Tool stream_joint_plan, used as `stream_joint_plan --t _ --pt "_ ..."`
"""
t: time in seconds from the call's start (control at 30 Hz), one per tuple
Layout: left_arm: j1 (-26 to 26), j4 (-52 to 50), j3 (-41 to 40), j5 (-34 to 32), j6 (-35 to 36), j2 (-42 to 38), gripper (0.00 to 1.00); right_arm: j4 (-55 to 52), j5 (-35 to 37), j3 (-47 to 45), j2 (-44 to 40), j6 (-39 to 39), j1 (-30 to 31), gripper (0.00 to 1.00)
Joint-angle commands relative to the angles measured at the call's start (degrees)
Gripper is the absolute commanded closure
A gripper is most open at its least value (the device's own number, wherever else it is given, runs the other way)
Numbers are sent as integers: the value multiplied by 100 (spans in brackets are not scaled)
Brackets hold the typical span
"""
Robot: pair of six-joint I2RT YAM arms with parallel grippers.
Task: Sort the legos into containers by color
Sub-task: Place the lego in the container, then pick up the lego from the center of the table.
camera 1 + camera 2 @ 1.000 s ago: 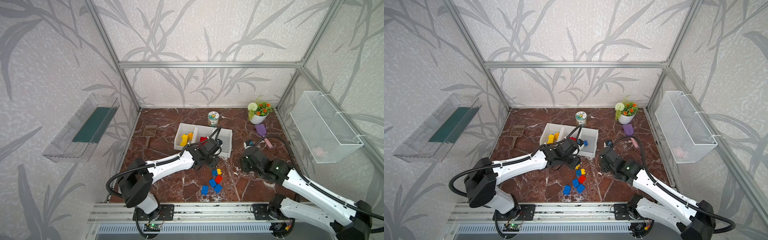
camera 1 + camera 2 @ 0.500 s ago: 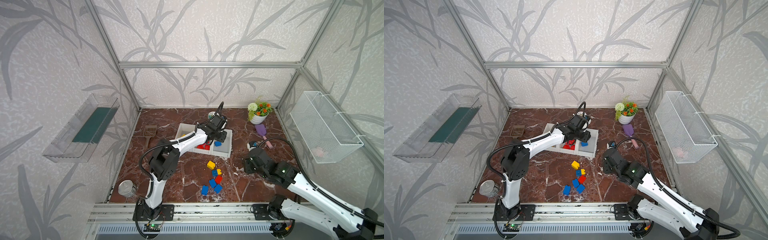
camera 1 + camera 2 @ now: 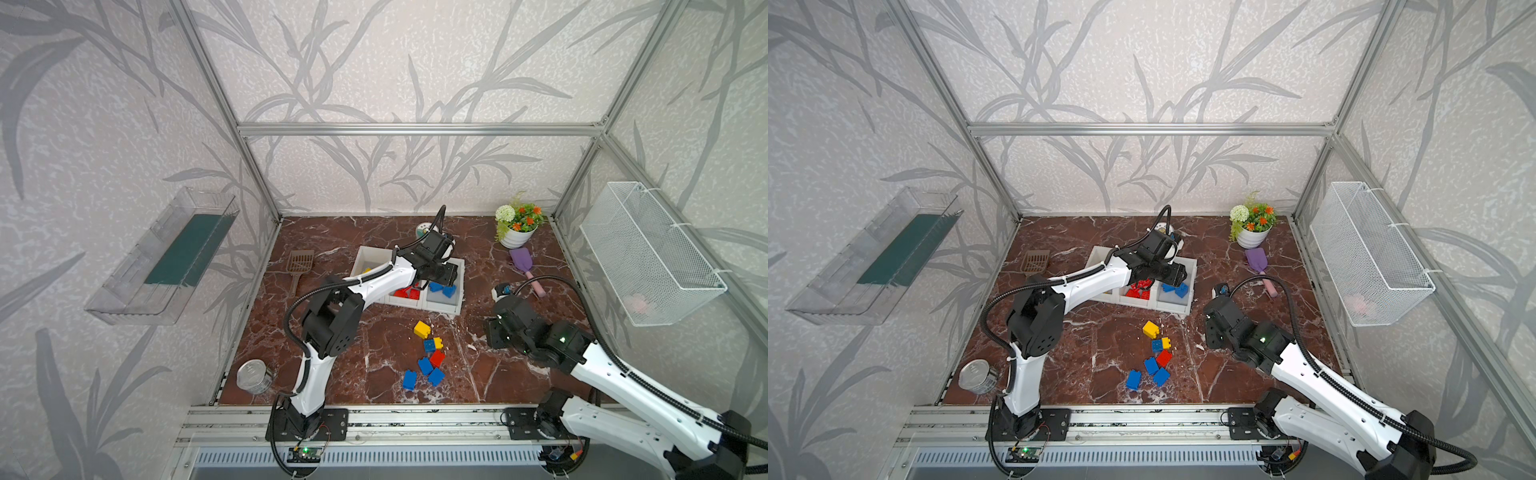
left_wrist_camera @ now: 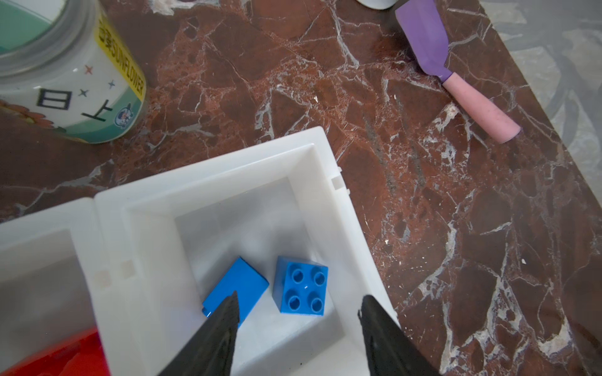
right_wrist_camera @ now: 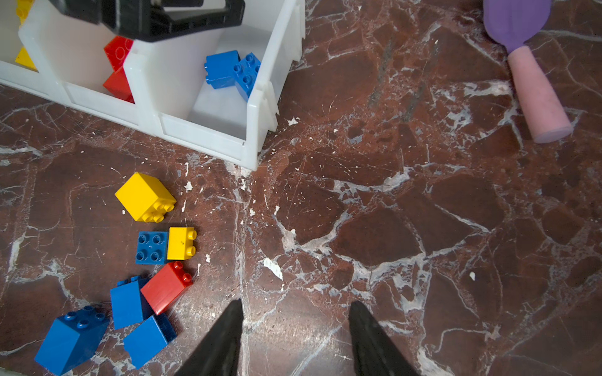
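While the left gripper (image 4: 298, 296) hangs spread, empty, over two glossy blue studded bricks (image 4: 301, 281) in a smooth white plastic bin (image 4: 211, 166), the right gripper (image 5: 296, 302) gapes above veined reddish marble (image 5: 391, 211).

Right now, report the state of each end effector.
Left end effector: open, empty, over the bin holding two blue legos.
Right end effector: open, empty, over the table.
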Motion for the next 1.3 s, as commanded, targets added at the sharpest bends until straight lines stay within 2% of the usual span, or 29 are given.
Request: stream_joint_plan --t 0.0,0.27,0.53,0.8,0.93,1.27 --pt "136 424 -416 107 -344 -595 38 -106 -25 148 -4 -42 -27 46" --pt "567 933 -1945 -105 -650 -1861 38 570 -462 -170 159 -406 -27 46" --pt "948 984 -3359 -602 -748 -3136 36 883 -1143 169 1236 -649 23 46" --pt "1062 1087 -4679 -1056 -1232 -4250 35 1389 -1218 377 2189 -407 597 46" --pt "1115 1056 -5127 -1169 -1415 -4673 35 1507 -1298 693 2744 -532 873 46" --pt "1165 804 -5502 -1313 -1590 -5195 35 1475 -1702 1843 4136 -2040 1036 44"
